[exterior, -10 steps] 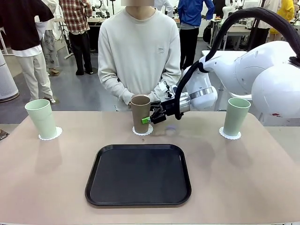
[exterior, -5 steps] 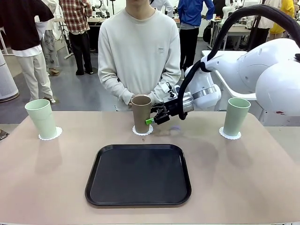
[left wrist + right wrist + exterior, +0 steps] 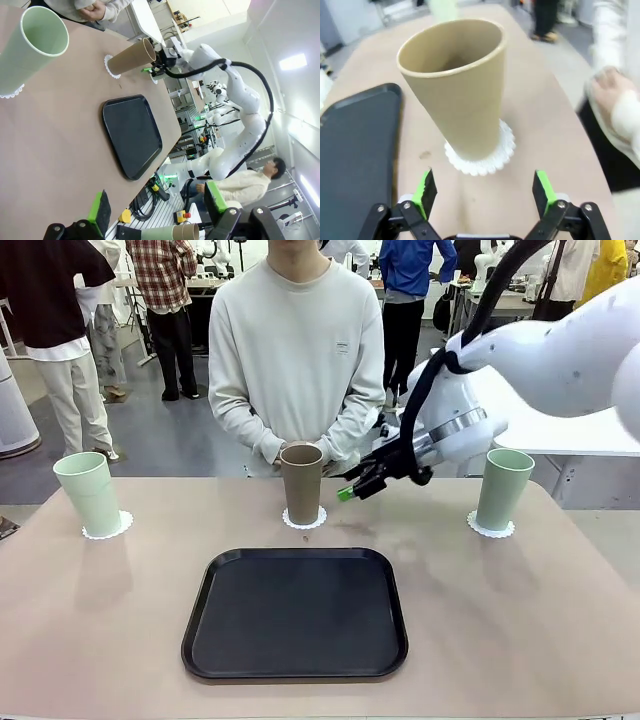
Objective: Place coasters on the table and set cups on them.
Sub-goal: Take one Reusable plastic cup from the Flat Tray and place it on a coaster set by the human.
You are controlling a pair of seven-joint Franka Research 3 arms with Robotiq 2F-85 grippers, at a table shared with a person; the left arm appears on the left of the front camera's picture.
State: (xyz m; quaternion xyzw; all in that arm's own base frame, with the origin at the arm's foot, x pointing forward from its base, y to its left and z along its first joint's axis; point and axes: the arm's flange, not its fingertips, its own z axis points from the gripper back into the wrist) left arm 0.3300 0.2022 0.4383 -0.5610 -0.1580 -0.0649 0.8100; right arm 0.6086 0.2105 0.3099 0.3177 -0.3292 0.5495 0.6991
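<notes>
**Three cups on coasters, both claws released**

Front view, left to right. A mint cup (image 3: 90, 493) stood at the left edge of the bench (image 3: 120, 640), upright on a scalloped white coaster (image 3: 108, 528). A black tray (image 3: 296, 613) lay at lower centre, nothing on it. Above the tray, centre frame, the brown cup (image 3: 301, 483) stood upright on its own coaster (image 3: 304, 520), directly before the person (image 3: 297, 350), whose hands (image 3: 275, 448) were clasped just behind the cup. Right of the brown cup, the right claw (image 3: 352, 487) hung off the bench, fingers spread, near the cup but apart from it, gripping nothing. Farther right, the second mint cup (image 3: 504, 487) stood on the third coaster (image 3: 491, 528) near the bench's right edge.

Left wrist view: the left claw (image 3: 156, 212) sat at the bottom of the frame, green pads well apart, released and empty. One mint cup (image 3: 31, 49) was at upper left.

Right wrist view: the brown cup (image 3: 456, 87) filled the centre on its coaster (image 3: 482, 155), tray edge (image 3: 355, 150) at left. The claw's pads (image 3: 427, 189) stood wide at the bottom, clear of the cup.
</notes>
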